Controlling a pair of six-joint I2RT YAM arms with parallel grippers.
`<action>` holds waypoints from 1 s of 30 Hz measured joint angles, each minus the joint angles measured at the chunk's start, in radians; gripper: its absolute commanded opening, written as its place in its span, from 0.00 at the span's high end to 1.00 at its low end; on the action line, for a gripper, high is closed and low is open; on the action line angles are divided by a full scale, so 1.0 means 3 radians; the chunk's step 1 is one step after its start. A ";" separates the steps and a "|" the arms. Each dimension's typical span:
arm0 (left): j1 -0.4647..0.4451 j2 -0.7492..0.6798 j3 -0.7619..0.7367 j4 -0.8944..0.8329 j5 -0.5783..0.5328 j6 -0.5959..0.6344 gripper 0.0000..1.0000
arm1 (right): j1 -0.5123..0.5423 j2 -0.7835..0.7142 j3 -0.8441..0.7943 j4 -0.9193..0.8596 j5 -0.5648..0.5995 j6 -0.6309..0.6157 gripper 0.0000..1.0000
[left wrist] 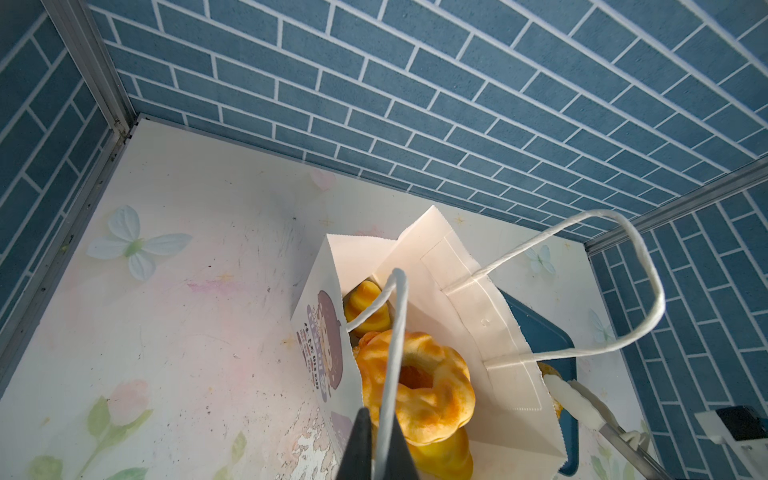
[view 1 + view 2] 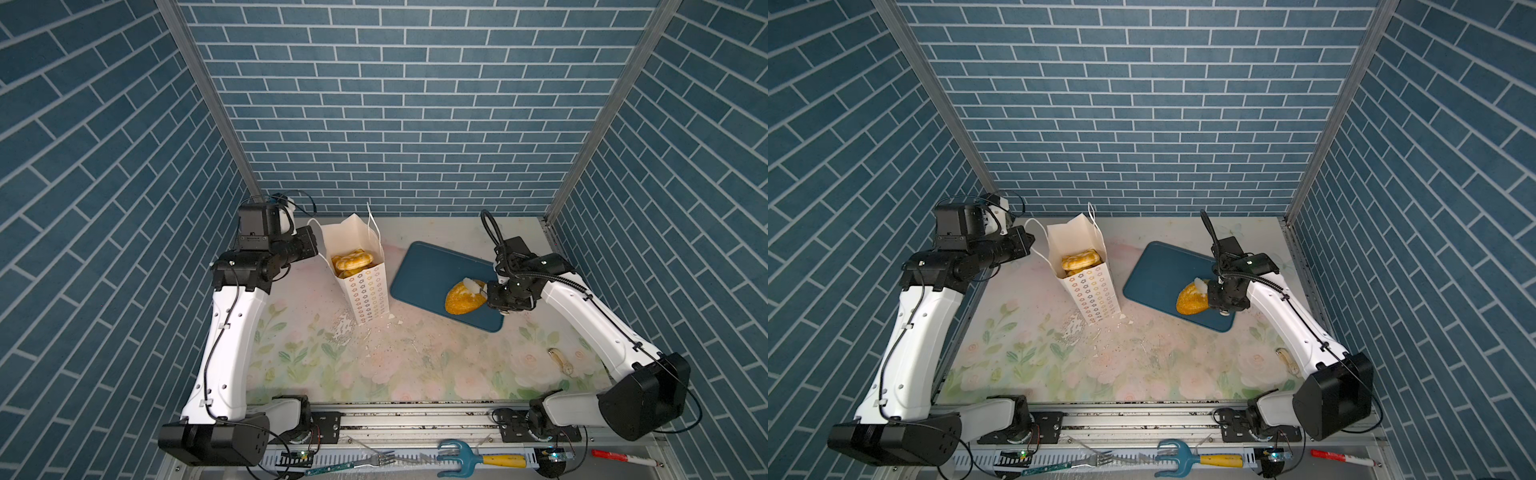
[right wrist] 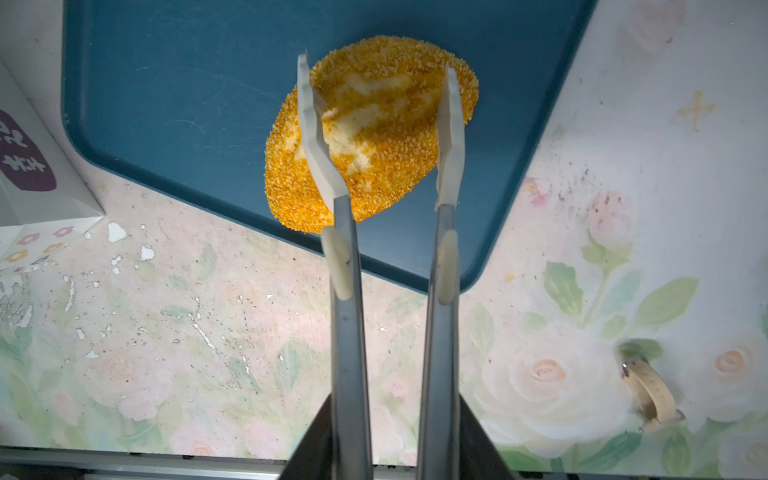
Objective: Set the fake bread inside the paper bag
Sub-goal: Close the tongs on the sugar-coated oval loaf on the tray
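Note:
The white paper bag point(image 2: 368, 291) point(image 2: 1096, 291) stands upright at the table's back left, and a golden ring point(image 1: 419, 390) and other fake bread point(image 2: 351, 259) fill it to near the rim. My left gripper point(image 1: 376, 444) point(image 2: 309, 245) is shut on the bag's near cord handle point(image 1: 392, 353). My right gripper point(image 3: 395, 440) point(image 2: 505, 297) holds metal tongs. Their white tips point(image 3: 311, 137) are open above the seeded oval loaf point(image 3: 374, 137) point(image 2: 461, 301), over the front part of the dark blue tray point(image 2: 432, 270).
A beige wristwatch point(image 2: 561, 361) lies on the floral mat at front right. The mat is chipped just in front of the bag point(image 2: 345, 332). A fork point(image 2: 374, 459), a blue hand rake point(image 2: 478, 459) and a red marker point(image 2: 619, 457) lie along the front rail. Brick-patterned walls close three sides.

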 measured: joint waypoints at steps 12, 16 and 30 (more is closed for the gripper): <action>0.0000 -0.0003 -0.0013 0.0000 -0.0033 -0.0001 0.91 | -0.0003 0.0365 0.0643 0.0172 -0.0154 -0.0439 0.61; 0.0000 -0.0004 -0.0024 0.0003 -0.0034 -0.0004 0.91 | 0.0071 0.0337 0.0759 0.0099 -0.0033 -0.0191 0.61; 0.0000 -0.0013 -0.0046 0.0003 -0.0033 -0.0003 0.92 | 0.0511 0.0254 0.0207 0.0192 0.0056 0.0819 0.54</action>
